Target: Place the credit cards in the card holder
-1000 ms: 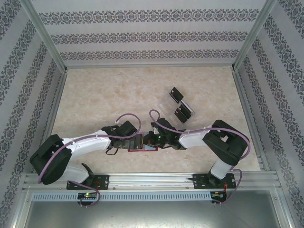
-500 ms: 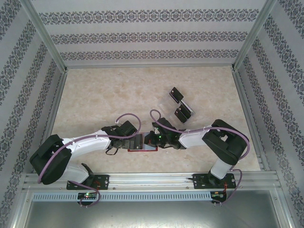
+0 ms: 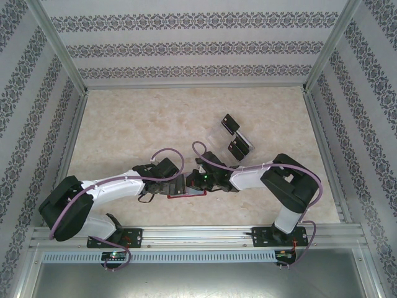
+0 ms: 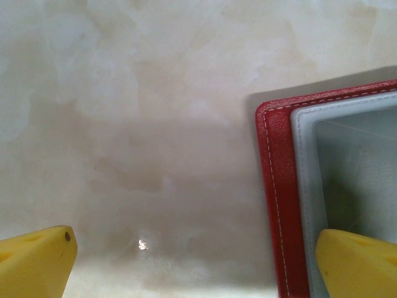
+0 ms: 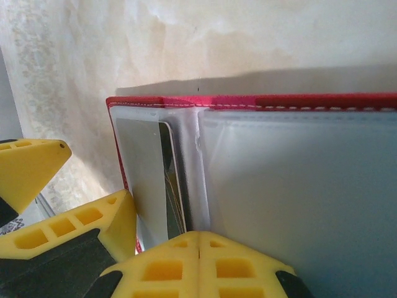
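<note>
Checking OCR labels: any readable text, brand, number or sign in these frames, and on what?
No text can be read in any view.
credit cards: faint light markings, too small to read.
card holder: white stitching, with no lettering or logo visible.

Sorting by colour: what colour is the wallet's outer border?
Red wallet border, clearest in the left wrist view.

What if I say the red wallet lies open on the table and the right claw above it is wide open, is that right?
Not quite. The right claw is shut: the right wrist view shows its yellow tips pressed together. The red wallet does lie open on the table beneath it.
</note>
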